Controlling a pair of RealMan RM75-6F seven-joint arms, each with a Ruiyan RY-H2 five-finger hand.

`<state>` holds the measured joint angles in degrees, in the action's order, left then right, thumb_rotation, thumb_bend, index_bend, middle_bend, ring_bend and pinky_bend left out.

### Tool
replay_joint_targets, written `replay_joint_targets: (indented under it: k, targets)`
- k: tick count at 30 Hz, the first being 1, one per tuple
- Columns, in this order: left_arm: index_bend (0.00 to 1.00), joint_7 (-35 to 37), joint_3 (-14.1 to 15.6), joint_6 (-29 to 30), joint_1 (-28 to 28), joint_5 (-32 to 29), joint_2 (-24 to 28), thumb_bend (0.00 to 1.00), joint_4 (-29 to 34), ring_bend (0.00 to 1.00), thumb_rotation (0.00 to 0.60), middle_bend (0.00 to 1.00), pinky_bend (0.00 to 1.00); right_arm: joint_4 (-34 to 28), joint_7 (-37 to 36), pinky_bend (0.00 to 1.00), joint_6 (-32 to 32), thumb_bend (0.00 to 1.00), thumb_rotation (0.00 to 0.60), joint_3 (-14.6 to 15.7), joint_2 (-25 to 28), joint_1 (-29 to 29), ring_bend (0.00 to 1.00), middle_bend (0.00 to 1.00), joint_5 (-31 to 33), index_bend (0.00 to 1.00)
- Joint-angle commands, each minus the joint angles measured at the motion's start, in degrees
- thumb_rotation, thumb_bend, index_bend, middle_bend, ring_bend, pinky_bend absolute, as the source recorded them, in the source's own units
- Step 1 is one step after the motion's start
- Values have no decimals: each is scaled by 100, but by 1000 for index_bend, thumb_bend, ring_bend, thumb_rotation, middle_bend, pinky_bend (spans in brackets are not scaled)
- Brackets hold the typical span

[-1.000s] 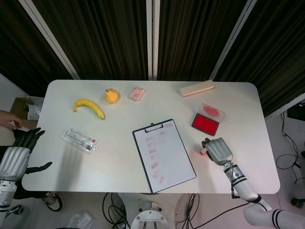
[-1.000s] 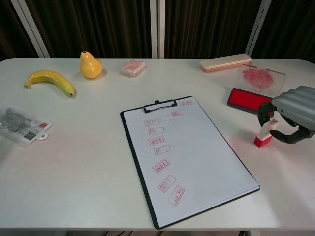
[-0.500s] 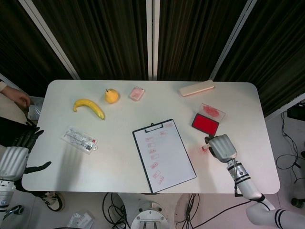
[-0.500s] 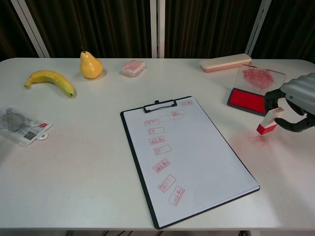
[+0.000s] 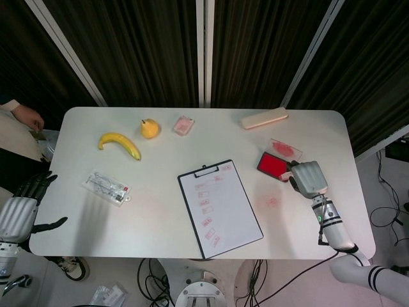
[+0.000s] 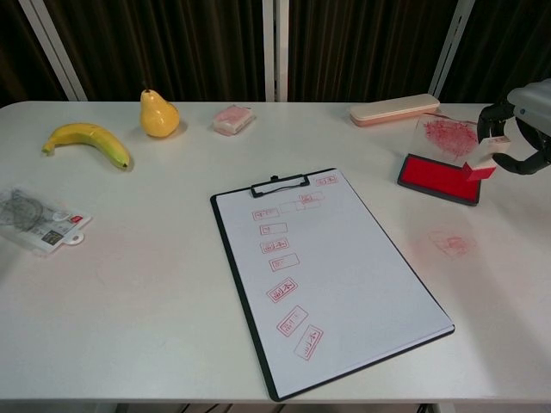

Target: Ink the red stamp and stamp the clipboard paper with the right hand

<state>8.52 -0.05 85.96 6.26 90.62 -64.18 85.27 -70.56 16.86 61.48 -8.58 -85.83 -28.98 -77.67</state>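
My right hand (image 6: 519, 127) holds the red stamp (image 6: 480, 166), a white body with a red base, tilted over the right end of the red ink pad (image 6: 435, 177). Whether the base touches the pad I cannot tell. In the head view the right hand (image 5: 308, 177) covers most of the stamp, just right of the ink pad (image 5: 273, 165). The clipboard (image 5: 219, 206) lies mid-table, and its paper (image 6: 331, 267) bears a column of several red stamp marks. My left hand (image 5: 21, 208) hangs beyond the table's left edge, holding nothing, fingers spread.
A red ink smear (image 6: 451, 244) marks the table in front of the pad, right of the clipboard. The pad's clear lid (image 6: 449, 134) and a beige case (image 6: 393, 109) lie at the back right. Banana (image 6: 88, 142), pear (image 6: 159, 114), pink packet (image 6: 233, 119) and a plastic packet (image 6: 39, 220) lie to the left.
The right hand lifted the stamp off the table near the clipboard and carried it back and to the right, up to the ink pad. A red smear shows where it stood.
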Motion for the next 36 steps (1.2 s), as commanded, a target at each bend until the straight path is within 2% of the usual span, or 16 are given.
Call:
replay_joint_targets:
  k: [1,11,20,36]
  targets:
    - [110,34,5,-9,-9,-17,9,92,-12,88,495,68,191,349,44,900,-356,385,600,-166,-203,-244,694,526,268,663]
    - [110,69,-1,-19,-3,-17,-3,93,-59,88,496,68,192,1009,328,900,-584,388,600,-362,-715,-568,694,529,680,667]
    - [110,85,-1,-58,10,-33,-14,93,-91,88,496,68,191,1343,573,901,-872,388,600,-342,-983,-704,694,534,997,673]
    - [110,95,2,-76,15,-39,-12,93,-109,88,498,68,191,1836,411,901,-954,389,600,-243,-1271,-779,694,539,1015,677]
